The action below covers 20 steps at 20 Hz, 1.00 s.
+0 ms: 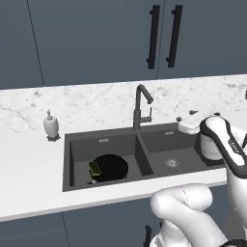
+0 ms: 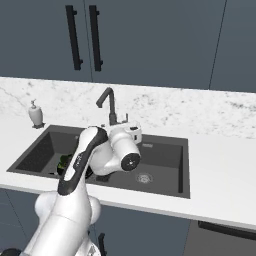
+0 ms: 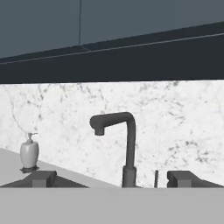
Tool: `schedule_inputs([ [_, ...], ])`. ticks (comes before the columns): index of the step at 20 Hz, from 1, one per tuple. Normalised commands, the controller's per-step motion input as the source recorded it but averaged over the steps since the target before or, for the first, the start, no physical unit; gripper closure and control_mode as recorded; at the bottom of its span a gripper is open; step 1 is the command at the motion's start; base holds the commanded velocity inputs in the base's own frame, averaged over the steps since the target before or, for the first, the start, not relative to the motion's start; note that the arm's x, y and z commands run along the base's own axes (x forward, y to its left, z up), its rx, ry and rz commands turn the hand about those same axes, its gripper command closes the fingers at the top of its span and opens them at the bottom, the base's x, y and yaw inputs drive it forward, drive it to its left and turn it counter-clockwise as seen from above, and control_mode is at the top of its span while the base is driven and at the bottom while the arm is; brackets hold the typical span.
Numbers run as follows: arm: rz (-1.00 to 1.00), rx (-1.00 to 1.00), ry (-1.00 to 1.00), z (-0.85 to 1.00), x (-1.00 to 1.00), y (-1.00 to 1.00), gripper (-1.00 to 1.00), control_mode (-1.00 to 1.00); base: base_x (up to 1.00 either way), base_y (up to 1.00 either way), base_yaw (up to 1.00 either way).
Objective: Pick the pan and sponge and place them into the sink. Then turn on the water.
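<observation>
The black pan lies in the left basin of the dark grey sink, and the green and yellow sponge rests on the pan's left edge. My gripper hovers open over the back of the right basin, just right of the dark gooseneck faucet, and holds nothing. In the hand view the two fingertips stand wide apart, with the faucet straight ahead between them and its thin lever beside its base. No water comes from the spout. In the right base view my arm hides most of the pan.
A white soap dispenser stands on the marble counter left of the sink. Dark cabinet doors with black handles hang above the backsplash. The right basin holds only its round drain.
</observation>
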Motion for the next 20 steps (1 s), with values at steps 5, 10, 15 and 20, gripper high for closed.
schedule_inputs([
  [5,0.0,0.09,0.02,-0.14,0.59,0.0,-1.0,-1.0,0.0,0.0,0.0],
  [10,0.0,0.07,-0.03,-0.2,0.31,0.0,-1.0,-1.0,0.0,0.0,0.0],
  [15,0.0,0.01,-0.04,-0.22,0.26,0.0,-1.0,-1.0,0.0,0.0,0.0],
  [20,0.0,0.0,0.0,-0.05,0.4,0.0,-1.0,-1.0,0.0,0.0,0.0],
])
